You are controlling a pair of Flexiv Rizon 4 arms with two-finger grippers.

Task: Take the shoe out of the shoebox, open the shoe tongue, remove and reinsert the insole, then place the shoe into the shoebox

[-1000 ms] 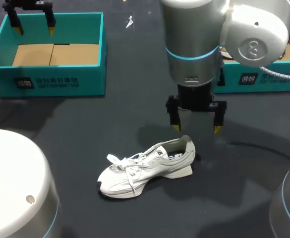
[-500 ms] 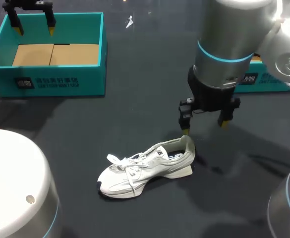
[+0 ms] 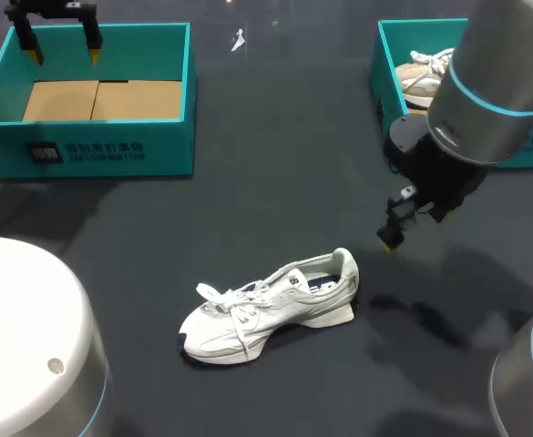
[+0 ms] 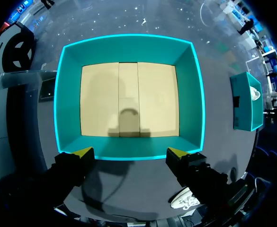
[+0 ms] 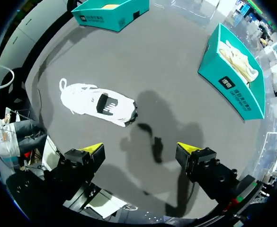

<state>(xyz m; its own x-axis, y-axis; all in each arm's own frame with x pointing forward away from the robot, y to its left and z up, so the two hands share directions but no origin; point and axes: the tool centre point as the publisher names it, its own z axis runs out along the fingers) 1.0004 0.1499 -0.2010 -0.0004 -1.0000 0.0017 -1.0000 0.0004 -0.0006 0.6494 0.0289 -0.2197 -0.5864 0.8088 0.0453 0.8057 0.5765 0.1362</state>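
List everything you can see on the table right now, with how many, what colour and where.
white sneaker: one, white, standing on its sole at the table's middle, near the front
left shoebox: one, teal with a bare cardboard floor, far left
right shoebox: one, teal, far right
second shoe: one, cream, inside the right shoebox
paper scrap: one, white, far edge between the boxes
table: one, dark grey
left gripper: one, black with yellow tips, above the left shoebox, fingers open
right gripper: one, same colours, above the table beside the sneaker's heel, fingers open, empty
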